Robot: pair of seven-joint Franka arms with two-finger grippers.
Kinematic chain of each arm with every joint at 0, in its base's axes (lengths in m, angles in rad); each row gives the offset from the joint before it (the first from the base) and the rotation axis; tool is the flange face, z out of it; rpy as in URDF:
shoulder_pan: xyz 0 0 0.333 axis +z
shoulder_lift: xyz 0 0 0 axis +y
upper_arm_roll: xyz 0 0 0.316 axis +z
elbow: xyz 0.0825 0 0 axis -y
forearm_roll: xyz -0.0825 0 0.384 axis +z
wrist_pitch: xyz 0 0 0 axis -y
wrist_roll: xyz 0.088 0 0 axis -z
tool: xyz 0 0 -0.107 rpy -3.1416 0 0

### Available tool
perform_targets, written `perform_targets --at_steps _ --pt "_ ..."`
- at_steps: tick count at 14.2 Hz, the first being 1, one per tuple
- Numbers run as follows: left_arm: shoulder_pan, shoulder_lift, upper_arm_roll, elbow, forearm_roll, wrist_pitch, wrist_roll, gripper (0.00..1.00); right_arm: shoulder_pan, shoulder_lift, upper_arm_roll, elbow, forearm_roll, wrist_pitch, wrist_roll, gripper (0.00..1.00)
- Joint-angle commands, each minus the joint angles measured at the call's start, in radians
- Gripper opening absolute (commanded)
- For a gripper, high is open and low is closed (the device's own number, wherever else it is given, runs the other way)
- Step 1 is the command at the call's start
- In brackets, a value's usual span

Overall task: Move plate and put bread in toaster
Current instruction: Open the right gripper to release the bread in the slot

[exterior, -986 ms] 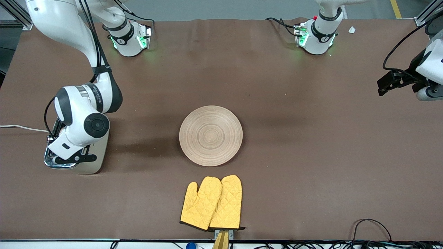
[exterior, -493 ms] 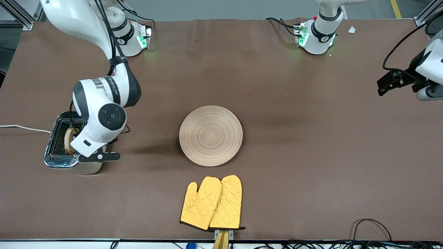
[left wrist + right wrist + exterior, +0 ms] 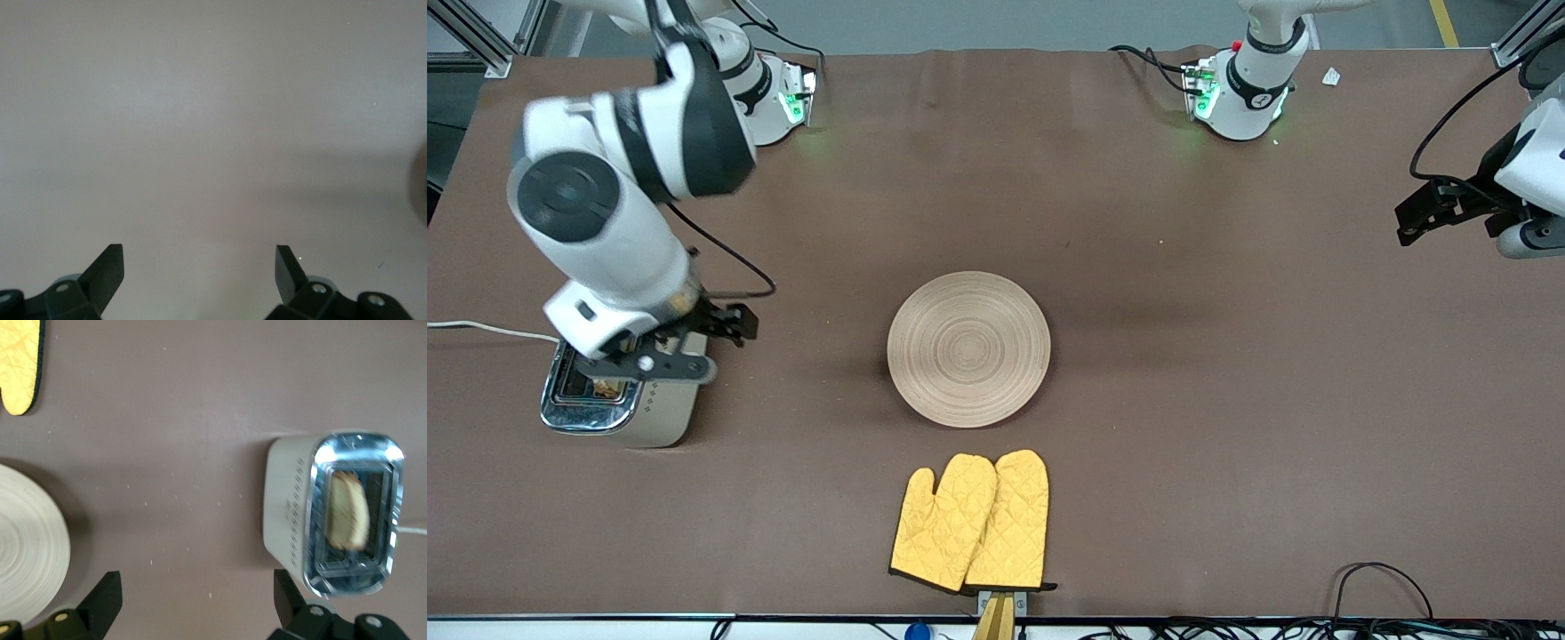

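Glossy chrome-topped toaster (image 3: 618,404), matt grooved wooden plate (image 3: 968,348), quilted cloth mitts (image 3: 971,521), matt table (image 3: 1227,400).

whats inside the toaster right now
The bread stands in one slot of the toaster, its top edge showing. Its lower part is hidden down in the slot. The open right gripper is empty, above the table beside the toaster.

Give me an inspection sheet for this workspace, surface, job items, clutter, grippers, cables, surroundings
Surface: brown table, one small dark speck.
Job's things: plate bare, mid-table; bread standing in a slot of the toaster at the right arm's end.
Clutter: yellow oven mitts, nearer the front camera than the plate.
Grippers: right gripper open, empty, above the toaster; left gripper open, empty, waiting over bare table at the left arm's end.
Cables: white toaster cord; black cables along the front edge.
Surroundings: grey floor, metal frame at the corners.
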Motion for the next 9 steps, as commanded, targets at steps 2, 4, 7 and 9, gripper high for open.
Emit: perform_targets --at_steps 2,4,7,9 --pt "0.002 -0.021 -0.007 0.008 -0.007 -0.017 0.022 1.00 -0.097 -0.168 0.005 -0.040 0.079 -0.147 -0.081 1.00" --pt "0.000 -0.022 -0.009 0.008 -0.007 -0.022 0.022 1.00 -0.189 -0.214 0.003 -0.038 0.110 -0.216 -0.214 1.00" --pt "-0.003 -0.022 -0.010 0.008 -0.007 -0.022 0.024 1.00 -0.411 -0.256 0.022 -0.040 0.220 -0.260 -0.357 1.00" --pt "-0.006 -0.022 -0.013 0.008 -0.007 -0.024 0.022 1.00 -0.555 -0.274 0.125 -0.049 0.237 -0.268 -0.380 1.00"
